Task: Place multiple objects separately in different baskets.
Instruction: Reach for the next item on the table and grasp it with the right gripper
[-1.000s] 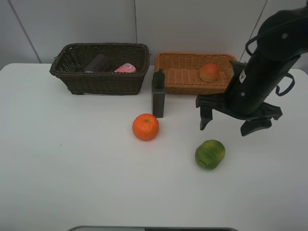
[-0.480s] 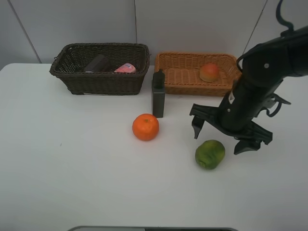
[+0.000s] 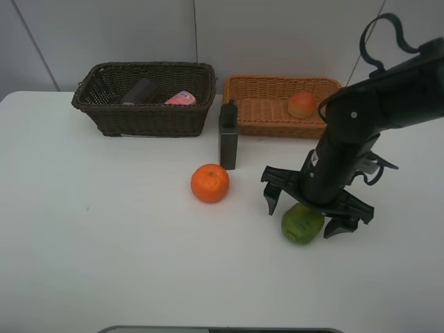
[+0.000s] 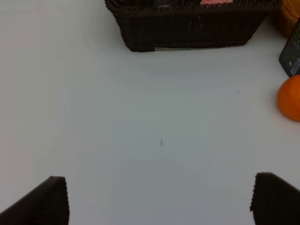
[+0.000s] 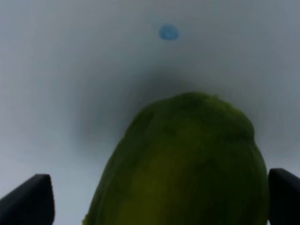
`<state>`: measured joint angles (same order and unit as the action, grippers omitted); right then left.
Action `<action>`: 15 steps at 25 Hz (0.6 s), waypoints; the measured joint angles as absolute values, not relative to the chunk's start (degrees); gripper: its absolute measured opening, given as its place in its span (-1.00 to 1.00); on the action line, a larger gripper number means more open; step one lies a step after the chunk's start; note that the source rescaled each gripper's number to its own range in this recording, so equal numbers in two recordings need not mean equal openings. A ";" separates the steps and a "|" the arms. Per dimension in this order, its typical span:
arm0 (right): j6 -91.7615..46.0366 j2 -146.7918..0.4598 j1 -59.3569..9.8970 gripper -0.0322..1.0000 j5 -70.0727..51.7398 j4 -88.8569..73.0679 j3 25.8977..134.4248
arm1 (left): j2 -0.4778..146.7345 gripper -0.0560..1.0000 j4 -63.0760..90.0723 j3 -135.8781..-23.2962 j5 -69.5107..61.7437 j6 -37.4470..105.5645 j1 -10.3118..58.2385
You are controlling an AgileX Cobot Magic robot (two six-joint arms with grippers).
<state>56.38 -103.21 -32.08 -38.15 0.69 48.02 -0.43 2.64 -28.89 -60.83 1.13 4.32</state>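
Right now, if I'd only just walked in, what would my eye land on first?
The robot's black right hand, jaws spread wide, hangs over a round green fruit on the white table, right of centre. Next, a bright orange fruit sits near the middle, close to a tall dark grey rectangular bottle, with a dark brown wicker basket and an orange-tan wicker basket at the back.

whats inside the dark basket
In the dark basket lie a dark cup and a pink bottle. Its front wall hides their lower parts and the basket floor.
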 joint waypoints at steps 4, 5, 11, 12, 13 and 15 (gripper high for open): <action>56.38 -104.74 -32.14 1.00 -37.69 0.56 48.02 | -0.43 0.94 2.64 -28.89 -60.83 1.13 4.32; 56.38 -104.87 -32.14 1.00 -37.45 0.52 48.02 | -0.43 0.94 2.64 -28.89 -60.83 1.13 4.32; 56.38 -104.98 -32.14 0.97 -35.90 0.52 48.02 | -0.43 0.94 2.64 -28.89 -60.83 1.13 4.32; 56.38 -105.04 -32.14 0.92 -35.85 0.52 48.02 | -0.43 0.94 2.64 -28.89 -60.83 1.13 4.32; 56.38 -105.24 -32.14 0.86 -35.90 0.52 48.02 | -0.43 0.94 2.64 -28.89 -60.83 1.13 4.32; 56.38 -106.06 -32.14 0.67 -35.95 0.52 48.02 | -0.43 0.94 2.64 -28.89 -60.83 1.13 4.32</action>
